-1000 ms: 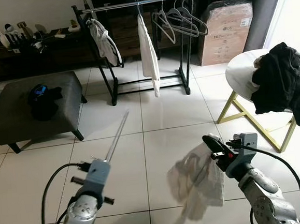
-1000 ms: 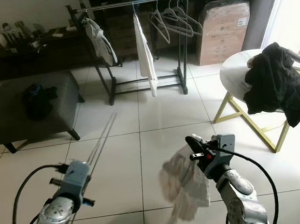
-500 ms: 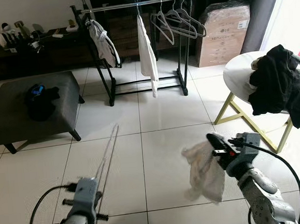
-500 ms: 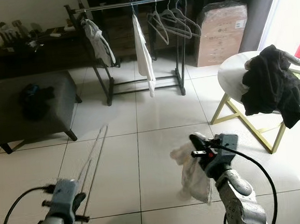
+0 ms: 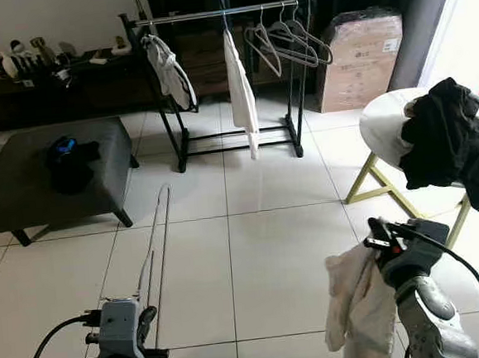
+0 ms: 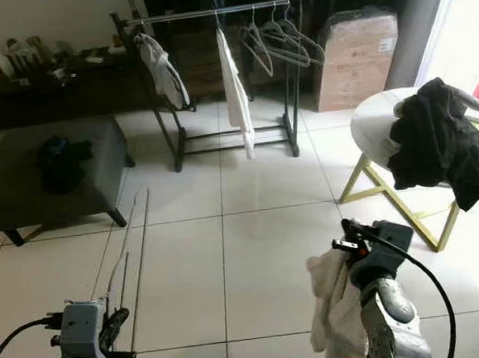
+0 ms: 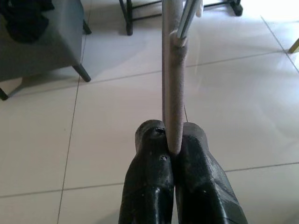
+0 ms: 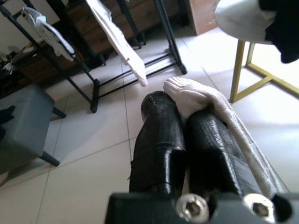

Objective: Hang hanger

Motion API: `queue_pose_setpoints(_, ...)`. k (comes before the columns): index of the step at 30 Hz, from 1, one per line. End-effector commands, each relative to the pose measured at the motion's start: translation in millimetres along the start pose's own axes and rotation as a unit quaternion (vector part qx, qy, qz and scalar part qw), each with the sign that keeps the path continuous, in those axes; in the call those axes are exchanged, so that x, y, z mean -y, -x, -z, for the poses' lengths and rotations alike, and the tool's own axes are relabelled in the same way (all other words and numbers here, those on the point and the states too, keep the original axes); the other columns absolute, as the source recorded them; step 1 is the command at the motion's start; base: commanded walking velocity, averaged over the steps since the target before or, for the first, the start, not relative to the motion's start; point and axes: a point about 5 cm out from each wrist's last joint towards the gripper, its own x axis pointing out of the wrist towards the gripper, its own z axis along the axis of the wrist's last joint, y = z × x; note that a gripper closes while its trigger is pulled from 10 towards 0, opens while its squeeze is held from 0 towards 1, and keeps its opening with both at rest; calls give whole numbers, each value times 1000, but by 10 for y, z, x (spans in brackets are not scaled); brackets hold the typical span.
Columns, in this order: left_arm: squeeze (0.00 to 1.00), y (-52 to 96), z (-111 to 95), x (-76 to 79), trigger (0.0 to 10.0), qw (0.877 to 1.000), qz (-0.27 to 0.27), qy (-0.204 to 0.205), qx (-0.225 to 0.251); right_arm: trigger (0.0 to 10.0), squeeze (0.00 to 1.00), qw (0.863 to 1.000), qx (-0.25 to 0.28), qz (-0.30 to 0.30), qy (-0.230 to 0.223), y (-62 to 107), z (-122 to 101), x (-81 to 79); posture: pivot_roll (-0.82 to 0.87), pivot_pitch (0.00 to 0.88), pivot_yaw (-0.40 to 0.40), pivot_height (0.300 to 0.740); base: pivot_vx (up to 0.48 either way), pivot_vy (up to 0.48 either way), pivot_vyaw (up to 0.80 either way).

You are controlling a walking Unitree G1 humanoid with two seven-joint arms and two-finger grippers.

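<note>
My left gripper [image 7: 170,133] is shut on a grey clothes hanger. The hanger [image 5: 155,239] reaches forward over the floor tiles toward the clothes rack [image 5: 210,13]. My right gripper [image 5: 379,239] is low on the right, shut on a white garment [image 5: 353,303] that droops below it. In the right wrist view the white cloth [image 8: 210,102] lies between and over the black fingers. I cannot make out a hanger inside it. On the black rack's rail hang several empty hangers [image 5: 288,39], a white garment [image 5: 241,96] and a pale one [image 5: 169,68].
A grey ottoman [image 5: 16,184] with dark clothes [image 5: 67,155] stands on the left. On the right a round white table with gold legs [image 5: 380,118] carries black clothing [image 5: 448,138]. A cardboard box [image 5: 359,58] sits beside the rack, and a dark low cabinet [image 5: 41,87] lines the back wall.
My left arm has shifted a little, and the hanger has swung to the left. My right gripper has moved right and down with the white garment, which now hangs straighter.
</note>
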Motion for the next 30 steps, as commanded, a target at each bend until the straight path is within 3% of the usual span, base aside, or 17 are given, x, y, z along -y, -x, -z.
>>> queue_pose_setpoints(1, 0, 7, -57, 22, 10000, 1000, 9, -6, 13, 10000, 0, 1000, 25, -2, 4, -17, -81, -51, -40, 58, 54, 740, 0, 0, 0)
queue_pose_setpoints(17, 0, 2, -36, 57, 10000, 1000, 17, -6, 18, 10000, 0, 999, 20, 23, 31, -26, -76, -12, -50, 81, 67, 740, 0, 0, 0)
queue_pose_setpoints(26, 0, 0, -39, 46, 10000, 1000, 11, -22, 17, 10000, 0, 999, 11, 16, 34, -50, -62, -52, -49, 83, 67, 740, 0, 0, -788)
queue_pose_setpoints(30, 0, -2, -44, 39, 10000, 999, 6, -30, 17, 10000, 0, 999, 10, 9, 35, -56, -60, -79, -47, 82, 67, 740, 0, -480, -788)
